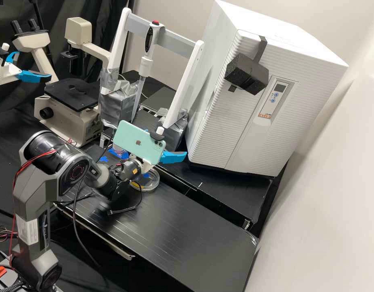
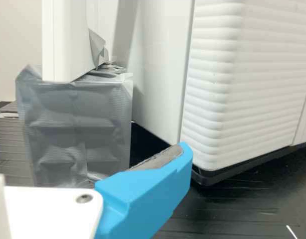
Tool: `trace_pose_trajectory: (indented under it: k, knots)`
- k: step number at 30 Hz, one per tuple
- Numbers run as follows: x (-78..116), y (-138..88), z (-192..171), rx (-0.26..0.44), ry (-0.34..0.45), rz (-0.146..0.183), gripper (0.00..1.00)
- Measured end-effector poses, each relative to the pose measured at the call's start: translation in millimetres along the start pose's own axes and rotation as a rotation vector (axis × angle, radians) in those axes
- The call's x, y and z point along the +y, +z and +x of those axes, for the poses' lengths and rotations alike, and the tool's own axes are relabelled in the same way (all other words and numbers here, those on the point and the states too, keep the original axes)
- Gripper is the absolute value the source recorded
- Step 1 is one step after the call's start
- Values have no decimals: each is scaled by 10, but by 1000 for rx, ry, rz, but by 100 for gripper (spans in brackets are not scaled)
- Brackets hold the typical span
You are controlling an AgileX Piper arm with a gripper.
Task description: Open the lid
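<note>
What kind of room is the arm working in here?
Probably a biology or chemistry laboratory: a microscope stands on the black bench, a pipette hangs in a white frame, and a clear round dish lies near the arm.

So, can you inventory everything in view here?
Cabinet: 1, white, right of frame
Foam block: 1, black, cabinet front
Frame: 1, white and grey, mid-bench
Pipette: 1, white with red button, inside frame
Taped blocks: 2, silver, under frame legs
Microscope: 1, cream and black, back left
Dish: 1, clear, on bench by the wrist
Tape: several pieces, blue, on bench
Bench: 1, black, foreground
Phone: 1, mint, at the wrist
Second arm: 1, white and blue parts, left edge
Arm: 1, dark grey, left
End effector finger: 1, blue, beside phone
</note>
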Motion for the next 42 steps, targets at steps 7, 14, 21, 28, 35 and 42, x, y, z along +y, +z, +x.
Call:
trace_pose_trajectory:
  k: [7, 14, 21, 28, 35, 42]
  knots:
    - [0, 0, 0, 0, 0, 0, 100]
    - [49, 86, -151, -13, 16, -12, 100]
    - [223, 188, -610, 41, 95, 21, 100]
    - [258, 262, -1083, 91, 94, 33, 100]
    - [221, 304, -1360, 74, 81, 24, 100]
    - [122, 331, -1444, 60, 41, 26, 100]
